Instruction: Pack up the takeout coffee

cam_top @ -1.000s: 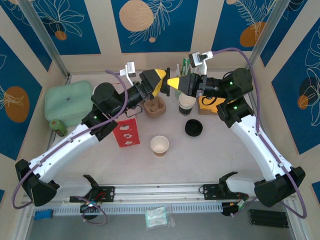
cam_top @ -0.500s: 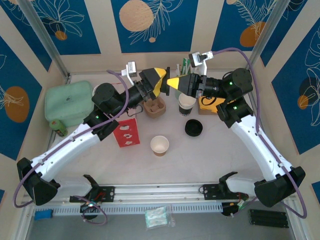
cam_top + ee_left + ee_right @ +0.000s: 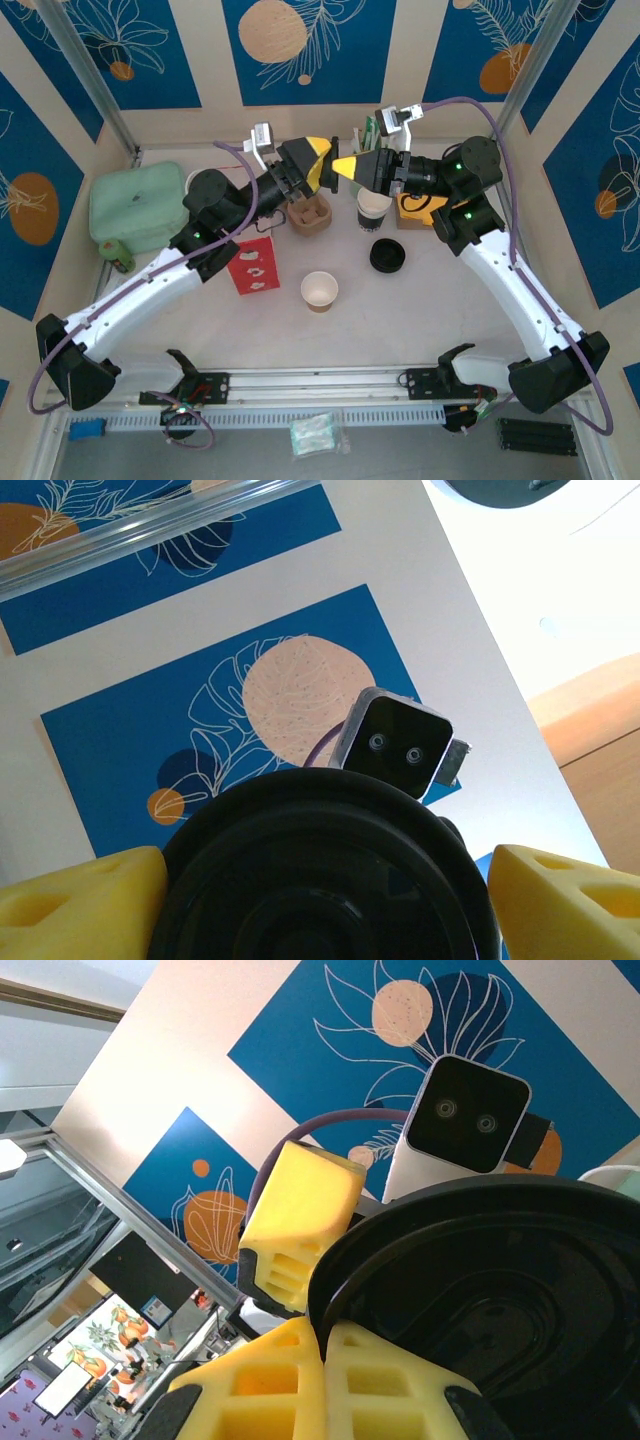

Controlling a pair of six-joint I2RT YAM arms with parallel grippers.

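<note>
There are 2 lidless cups, 1 tan cup (image 3: 320,290) and 1 black cup with a white rim (image 3: 373,212), 2 black lids, 1 loose lid (image 3: 387,256) on the worktop (image 3: 420,325) and 1 raised lid (image 3: 320,880), 1 red-and-white bag (image 3: 253,266), 1 cardboard carrier (image 3: 308,213) and 1 green box (image 3: 137,205).

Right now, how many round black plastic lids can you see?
2. One lid lies on the table; the other lid is in the air, pinched by the right gripper. More may be hidden.
</note>
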